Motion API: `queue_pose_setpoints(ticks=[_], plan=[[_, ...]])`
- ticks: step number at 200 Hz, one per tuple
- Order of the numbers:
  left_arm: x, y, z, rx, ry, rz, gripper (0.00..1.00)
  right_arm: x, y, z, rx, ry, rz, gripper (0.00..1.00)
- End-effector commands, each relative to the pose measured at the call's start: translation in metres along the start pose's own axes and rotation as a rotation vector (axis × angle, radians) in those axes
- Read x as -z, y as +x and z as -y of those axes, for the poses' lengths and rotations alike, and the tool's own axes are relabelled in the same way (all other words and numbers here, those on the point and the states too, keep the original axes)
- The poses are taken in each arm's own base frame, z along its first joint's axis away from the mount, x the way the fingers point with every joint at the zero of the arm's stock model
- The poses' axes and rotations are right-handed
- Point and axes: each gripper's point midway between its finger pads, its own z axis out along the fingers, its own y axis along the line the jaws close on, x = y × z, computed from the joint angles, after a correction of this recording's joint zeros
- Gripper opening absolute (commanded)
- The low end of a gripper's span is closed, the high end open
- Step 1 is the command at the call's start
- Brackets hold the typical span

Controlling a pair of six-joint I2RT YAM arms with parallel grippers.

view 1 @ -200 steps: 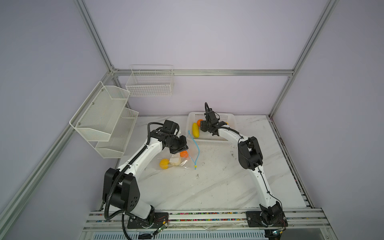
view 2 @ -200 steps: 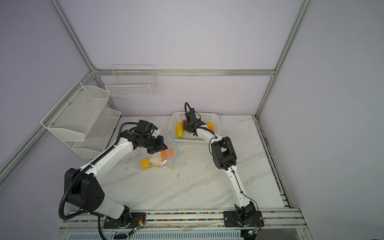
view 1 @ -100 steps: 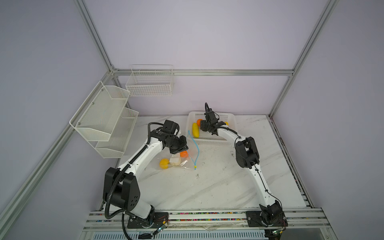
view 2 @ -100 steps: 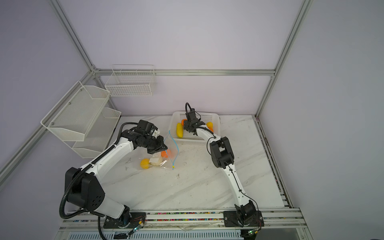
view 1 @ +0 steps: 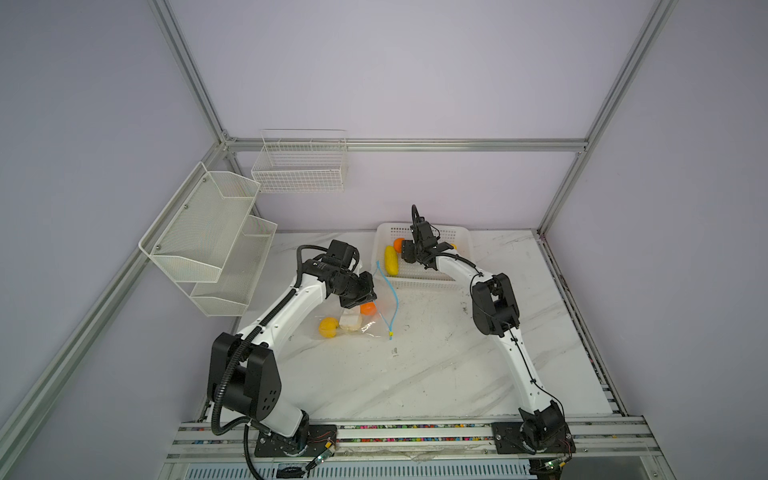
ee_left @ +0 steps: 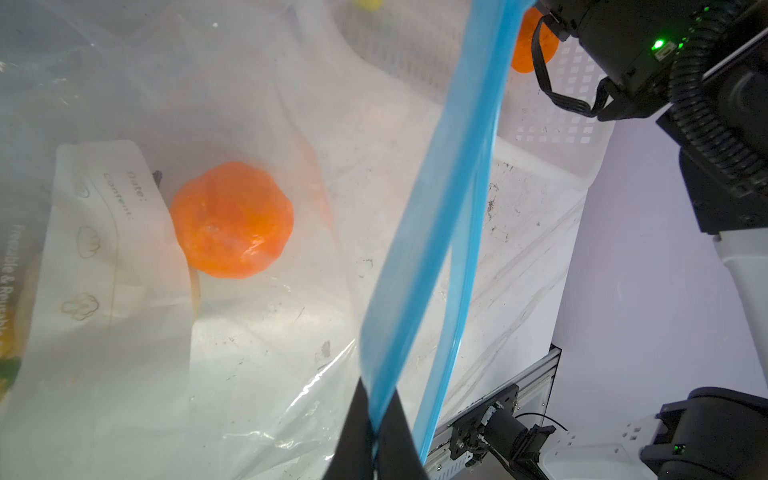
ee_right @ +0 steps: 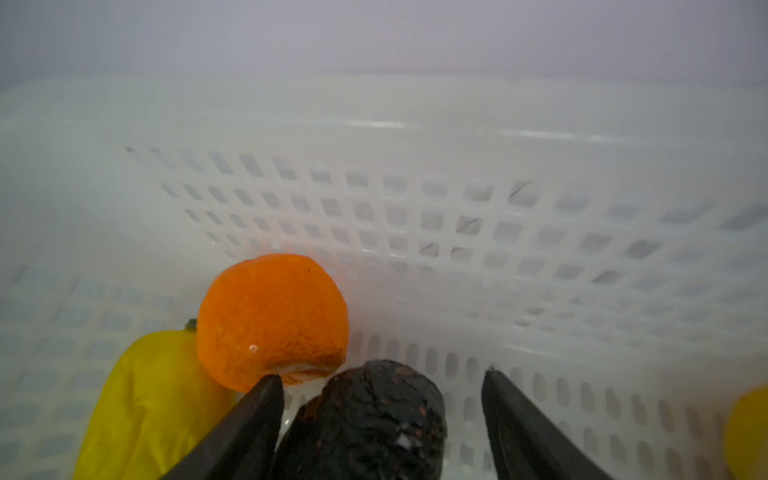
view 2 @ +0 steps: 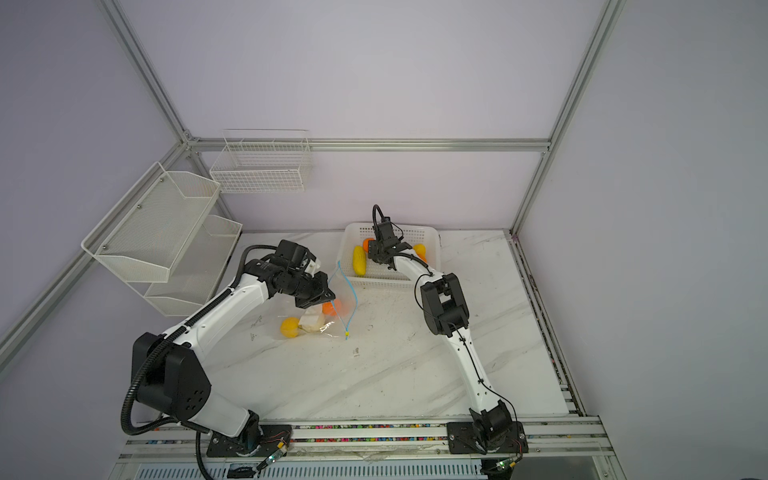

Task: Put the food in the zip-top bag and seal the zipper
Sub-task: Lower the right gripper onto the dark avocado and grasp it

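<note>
Both arms share one build: white tubular links joined by blocky black joint housings. The left arm (view 1: 286,316) carries a thick ribbed black hose (view 1: 215,409) - the right arm (view 1: 515,357) has one too near its wrist, and a thin black cable (view 1: 524,363) along its links. Each stands on a black base plate (view 1: 270,446). The right gripper (ee_right: 382,374) has black tapered fingers (ee_right: 249,428); a green light (ee_left: 658,44) glows on its wrist module.

The zipper (ee_left: 440,208) is light blue. The label (ee_left: 112,249) is white. The ball (ee_left: 230,220) is orange. The basket (ee_right: 415,208) is white with rows of little holes. The lump (ee_right: 374,415) is black.
</note>
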Motion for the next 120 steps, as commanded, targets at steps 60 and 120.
queue_pose_setpoints(ticks=[60, 120], plan=[[0.022, -0.019, 0.023, -0.042, 0.061, 0.071, 0.0, -0.007, 0.005, 0.006, 0.0, 0.009, -0.018, 0.86], [0.025, -0.016, 0.02, -0.032, 0.058, 0.083, 0.0, -0.006, -0.008, 0.017, 0.006, 0.03, 0.01, 0.84]])
